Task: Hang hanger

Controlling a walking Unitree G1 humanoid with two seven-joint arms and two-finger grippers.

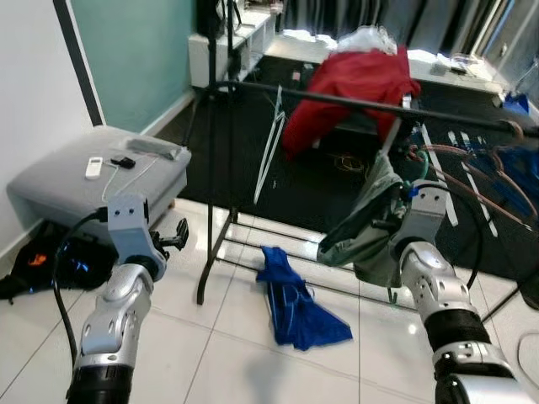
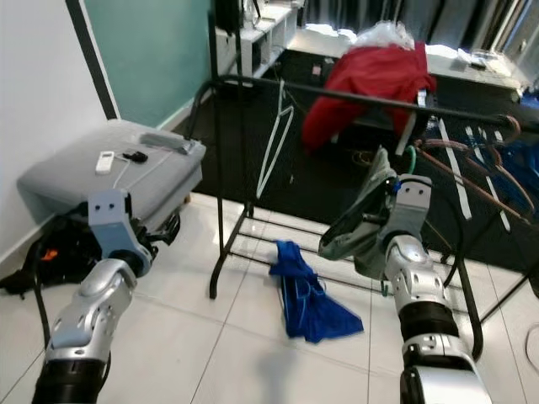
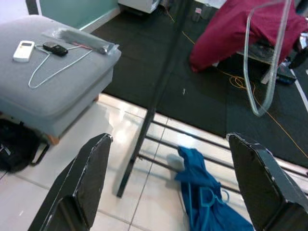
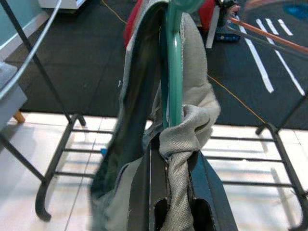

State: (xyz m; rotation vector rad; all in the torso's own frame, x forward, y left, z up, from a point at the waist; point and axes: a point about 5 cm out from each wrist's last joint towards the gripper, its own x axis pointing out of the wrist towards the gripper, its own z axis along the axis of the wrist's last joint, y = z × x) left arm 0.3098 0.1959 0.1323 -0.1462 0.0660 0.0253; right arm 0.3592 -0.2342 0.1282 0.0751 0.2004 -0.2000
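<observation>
White floor tiles lie beneath a black metal clothes rail (image 1: 354, 103), where the right pincer (image 4: 168, 192), clenched on a teal plastic hanger (image 4: 173, 72) draped in grey-green cloth, should lift its hook squarely over the bar; left pincer (image 3: 168, 187) released, idle.

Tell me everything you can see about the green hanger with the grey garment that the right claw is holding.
The green hanger looks like smooth teal plastic, standing roughly upright in the right claw, whose fingers are shut on it. A grey-green garment of soft woven cloth is draped over it, bunched and twisted where the claw grips, hanging loosely below. It is held up beside the black rack rail, its hook near the rail; whether it touches cannot be told.
</observation>
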